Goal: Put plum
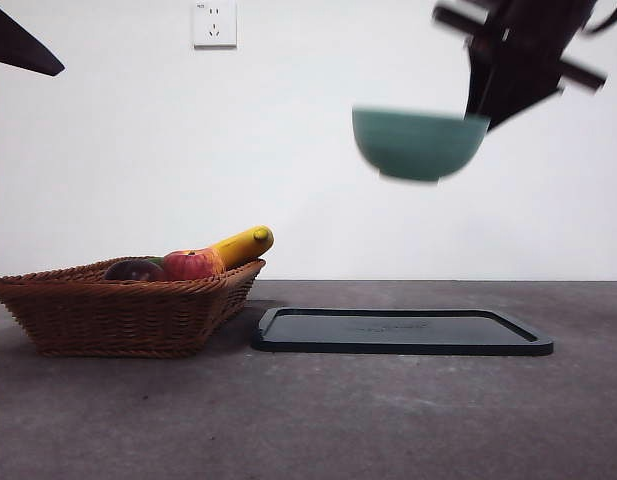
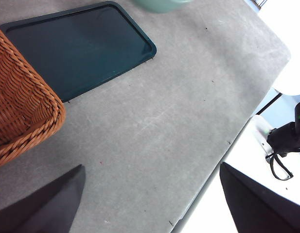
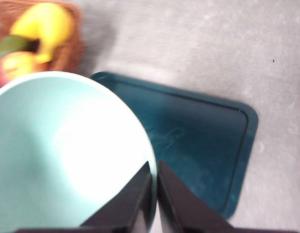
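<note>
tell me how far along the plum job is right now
Early. Nothing looks done for the plum: it sits in the wicker basket beside the other fruit. In hand: the right gripper, jaws shut on the rim of the green bowl, carries it in the air above the dark tray. The left gripper waits open. Left: picking the plum.

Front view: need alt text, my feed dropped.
The right pincer holds a green bowl by its rim, in the air above a dark tray on the grey table. Left of the tray, a wicker basket holds the plum, an apple and a yellow fruit.
</note>
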`<state>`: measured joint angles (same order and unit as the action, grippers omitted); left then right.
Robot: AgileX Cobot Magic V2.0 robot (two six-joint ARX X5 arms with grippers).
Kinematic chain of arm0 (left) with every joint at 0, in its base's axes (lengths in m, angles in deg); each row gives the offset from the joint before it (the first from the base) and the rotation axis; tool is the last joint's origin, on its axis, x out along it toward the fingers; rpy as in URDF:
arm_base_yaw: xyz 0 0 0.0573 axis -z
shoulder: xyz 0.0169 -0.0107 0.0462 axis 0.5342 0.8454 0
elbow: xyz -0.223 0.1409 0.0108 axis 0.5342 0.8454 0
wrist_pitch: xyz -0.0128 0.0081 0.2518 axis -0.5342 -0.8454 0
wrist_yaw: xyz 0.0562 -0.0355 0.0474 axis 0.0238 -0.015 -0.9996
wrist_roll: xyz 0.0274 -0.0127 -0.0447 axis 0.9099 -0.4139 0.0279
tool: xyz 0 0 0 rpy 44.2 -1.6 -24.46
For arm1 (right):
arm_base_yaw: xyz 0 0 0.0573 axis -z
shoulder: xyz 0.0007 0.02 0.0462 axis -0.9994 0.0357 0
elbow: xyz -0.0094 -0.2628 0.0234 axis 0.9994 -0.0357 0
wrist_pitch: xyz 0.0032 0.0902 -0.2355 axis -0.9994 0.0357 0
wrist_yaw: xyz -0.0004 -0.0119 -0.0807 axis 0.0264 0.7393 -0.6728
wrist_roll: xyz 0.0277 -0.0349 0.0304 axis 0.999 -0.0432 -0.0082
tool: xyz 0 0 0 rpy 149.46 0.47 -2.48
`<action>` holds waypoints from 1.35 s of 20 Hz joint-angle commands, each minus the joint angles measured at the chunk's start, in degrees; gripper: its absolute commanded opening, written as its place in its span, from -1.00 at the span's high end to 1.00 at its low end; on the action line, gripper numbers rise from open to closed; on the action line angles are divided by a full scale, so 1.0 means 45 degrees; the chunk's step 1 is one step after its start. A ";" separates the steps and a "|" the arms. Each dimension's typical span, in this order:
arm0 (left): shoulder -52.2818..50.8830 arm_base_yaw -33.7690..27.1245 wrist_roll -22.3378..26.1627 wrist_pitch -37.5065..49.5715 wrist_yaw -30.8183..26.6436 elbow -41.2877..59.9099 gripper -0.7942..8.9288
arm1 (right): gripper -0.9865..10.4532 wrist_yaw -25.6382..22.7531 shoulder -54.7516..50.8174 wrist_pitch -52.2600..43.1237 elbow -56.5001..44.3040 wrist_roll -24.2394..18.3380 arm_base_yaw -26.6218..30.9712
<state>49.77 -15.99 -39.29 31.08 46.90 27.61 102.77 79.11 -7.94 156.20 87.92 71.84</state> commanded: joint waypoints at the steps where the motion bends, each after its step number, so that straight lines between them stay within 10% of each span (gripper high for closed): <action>1: 0.0087 0.0049 0.0189 0.0053 0.0058 -0.0146 -0.06 | 0.81 0.0112 -0.0831 0.0869 0.0243 -0.0491 -0.0282; 11: 0.0087 0.0049 0.0185 0.0034 0.0058 -0.0146 -0.06 | 0.81 0.0005 -0.3497 0.0612 -0.3730 -0.0301 -0.2497; 27: 0.0087 0.0049 0.0185 0.0010 0.0058 -0.0146 -0.06 | 0.81 -0.0792 -0.0534 -0.3220 -0.6693 0.0563 -0.4274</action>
<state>49.77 -15.99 -39.16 30.86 46.90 27.61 99.38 75.99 -21.88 125.79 89.72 53.13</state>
